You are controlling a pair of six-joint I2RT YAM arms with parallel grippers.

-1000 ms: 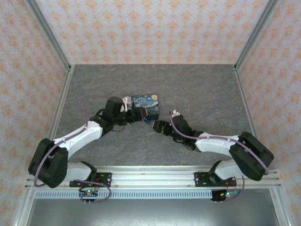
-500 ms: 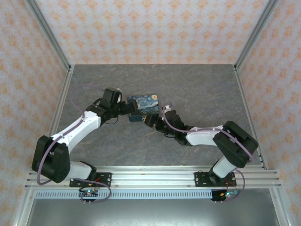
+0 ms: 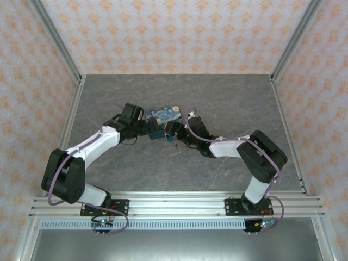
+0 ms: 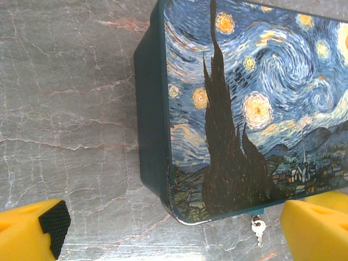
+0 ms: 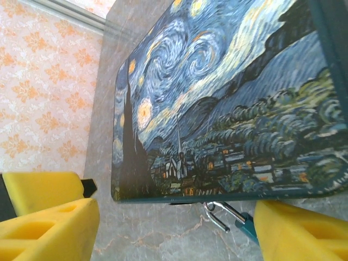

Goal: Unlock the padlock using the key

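Top external shows the box [image 3: 166, 113] lying painted face up on the grey table [image 3: 234, 103], with the left gripper [image 3: 157, 133] and right gripper [image 3: 172, 130] close together at its near edge. Left wrist has its jaws spread wide around the box's near corner, clamping nothing, and the small key [image 4: 256, 231] lies just off that edge. Right wrist also shows jaws apart and empty, the padlock's teal body just beside one fingertip [image 5: 299, 228], perhaps touching; I'd centre the body between the pads before closing.
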